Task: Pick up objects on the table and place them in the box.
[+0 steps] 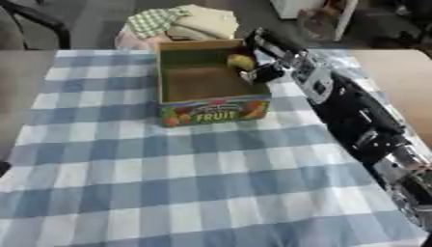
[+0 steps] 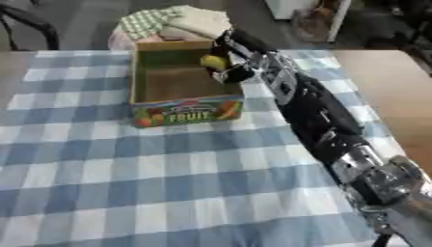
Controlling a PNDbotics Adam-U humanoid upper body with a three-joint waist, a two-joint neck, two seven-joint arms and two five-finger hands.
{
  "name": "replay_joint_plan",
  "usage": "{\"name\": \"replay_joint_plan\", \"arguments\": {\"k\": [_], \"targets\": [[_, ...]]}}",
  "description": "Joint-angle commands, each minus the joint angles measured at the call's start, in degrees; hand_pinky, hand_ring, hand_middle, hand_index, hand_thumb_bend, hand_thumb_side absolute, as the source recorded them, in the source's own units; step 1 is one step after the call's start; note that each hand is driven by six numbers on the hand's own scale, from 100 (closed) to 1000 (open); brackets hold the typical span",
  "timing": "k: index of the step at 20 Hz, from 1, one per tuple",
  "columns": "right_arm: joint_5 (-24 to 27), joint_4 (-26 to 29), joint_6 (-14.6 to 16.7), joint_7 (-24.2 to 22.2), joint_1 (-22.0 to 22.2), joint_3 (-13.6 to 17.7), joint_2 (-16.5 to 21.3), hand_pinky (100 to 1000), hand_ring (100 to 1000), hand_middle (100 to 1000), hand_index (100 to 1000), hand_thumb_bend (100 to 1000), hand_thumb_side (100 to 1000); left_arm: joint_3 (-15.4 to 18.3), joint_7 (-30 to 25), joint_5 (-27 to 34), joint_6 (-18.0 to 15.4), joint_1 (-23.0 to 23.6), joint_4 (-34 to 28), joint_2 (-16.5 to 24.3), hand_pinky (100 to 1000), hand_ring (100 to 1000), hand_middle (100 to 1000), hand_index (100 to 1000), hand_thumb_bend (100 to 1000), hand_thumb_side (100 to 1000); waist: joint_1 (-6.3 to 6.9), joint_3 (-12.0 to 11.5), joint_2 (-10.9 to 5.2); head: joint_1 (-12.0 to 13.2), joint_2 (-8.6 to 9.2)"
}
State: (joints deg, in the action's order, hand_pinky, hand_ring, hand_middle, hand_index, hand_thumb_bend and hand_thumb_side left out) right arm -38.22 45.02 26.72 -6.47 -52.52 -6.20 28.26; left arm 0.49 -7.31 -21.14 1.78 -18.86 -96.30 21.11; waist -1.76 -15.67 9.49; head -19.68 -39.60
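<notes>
An open cardboard box (image 1: 207, 110) with "FRUIT" printed on its front stands at the far middle of the checked table. My right arm reaches from the lower right over the box's right rim. My right hand (image 1: 257, 72) is shut on a small yellow rounded object (image 1: 240, 61), held inside the box's far right part, above its floor. The rest of the box's inside looks bare. My left hand shows in neither view.
The blue-and-white checked tablecloth (image 1: 168, 183) covers the table. A bare wooden tabletop (image 1: 401, 77) lies to the right. Folded cloths (image 1: 185, 21) are piled just behind the box. A dark chair (image 1: 33, 19) stands at the far left.
</notes>
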Motion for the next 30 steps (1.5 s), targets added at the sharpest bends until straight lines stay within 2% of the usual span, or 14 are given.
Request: {"name": "replay_joint_plan", "arguments": {"k": [1,4,8,9,10,12,13,16,17,18,22,26,30], "targets": [[-2.62,-1.68,0.47,0.91,-2.05,0.77,-0.08,699,537,350,499,100,100,0.05,-0.30,0.16,-0.16,-1.09,-0.67,0.53,741,581,507,628,701,319,0.32,-0.43,-0.98,-0.74,0.85],[-4.54,-2.67,1.27,1.24,-2.28,0.68,-0.95,704,548,386,541,100,100,0.07,-0.29,0.20,-0.14,-1.07,-0.65,0.47,741,581,507,628,699,320,0.35,-0.92,-0.92,-0.94,0.93],[-5.95,-2.93,2.28,1.19,-2.15,0.41,-1.67,710,563,435,590,158,214,0.08,-0.31,0.25,-0.10,-1.06,-0.64,0.32,741,581,507,628,697,320,0.29,-1.11,-0.85,-1.13,0.86],[-6.09,-2.79,2.50,1.22,-2.15,0.34,-1.72,719,592,518,667,205,321,0.08,-0.32,0.25,-0.09,-1.06,-0.63,0.30,740,581,507,628,699,320,0.27,-1.08,-0.84,-1.13,0.88],[-6.16,-2.55,2.67,1.31,-2.15,0.31,-1.69,724,606,558,702,254,342,0.09,-0.32,0.26,-0.09,-1.06,-0.64,0.28,740,581,507,628,697,321,0.25,-1.05,-0.83,-1.11,0.89],[-5.93,-1.93,2.74,1.85,-2.15,0.38,-1.49,732,629,621,755,296,390,0.12,-0.30,0.25,-0.06,-1.07,-0.65,0.27,741,581,507,628,697,321,0.21,-0.95,-0.82,-1.09,0.89],[-5.64,-1.61,2.72,2.13,-2.14,0.40,-1.33,737,650,680,798,325,420,0.15,-0.28,0.25,-0.05,-1.06,-0.65,0.28,741,581,507,628,696,321,0.19,-0.87,-0.80,-1.05,0.91],[-4.34,-0.43,2.64,2.73,-1.98,0.39,-0.52,737,646,666,792,314,412,0.27,-0.19,0.24,0.02,-1.03,-0.67,0.32,741,581,506,628,696,321,0.13,-0.45,-0.72,-0.90,1.03],[-3.82,0.11,2.65,2.80,-1.85,0.33,-0.13,736,642,647,785,285,412,0.32,-0.15,0.24,0.03,-1.02,-0.68,0.33,740,581,506,627,696,321,0.10,-0.26,-0.67,-0.80,1.09],[-3.21,0.91,2.77,2.85,-1.66,0.25,0.46,736,641,640,783,303,393,0.42,-0.08,0.23,0.07,-1.00,-0.70,0.39,740,581,506,627,696,321,0.07,0.03,-0.60,-0.64,1.16],[0.01,5.72,3.62,3.11,0.34,-0.17,4.06,734,632,615,774,278,354,0.90,0.31,0.13,0.28,-0.75,-0.71,0.67,740,580,506,626,695,326,-0.19,1.71,-0.29,0.30,1.32],[3.68,11.60,3.61,4.51,4.96,0.16,8.68,729,618,597,770,236,334,1.36,0.70,0.05,0.50,-0.49,-0.77,0.79,740,580,506,626,694,327,-0.35,3.94,0.05,1.41,1.46],[7.54,17.87,1.95,6.64,11.13,1.38,12.11,725,604,583,766,193,336,1.80,1.08,0.01,0.74,-0.30,-0.82,0.74,740,580,505,626,693,328,-0.27,5.95,0.55,2.40,1.85]]}}
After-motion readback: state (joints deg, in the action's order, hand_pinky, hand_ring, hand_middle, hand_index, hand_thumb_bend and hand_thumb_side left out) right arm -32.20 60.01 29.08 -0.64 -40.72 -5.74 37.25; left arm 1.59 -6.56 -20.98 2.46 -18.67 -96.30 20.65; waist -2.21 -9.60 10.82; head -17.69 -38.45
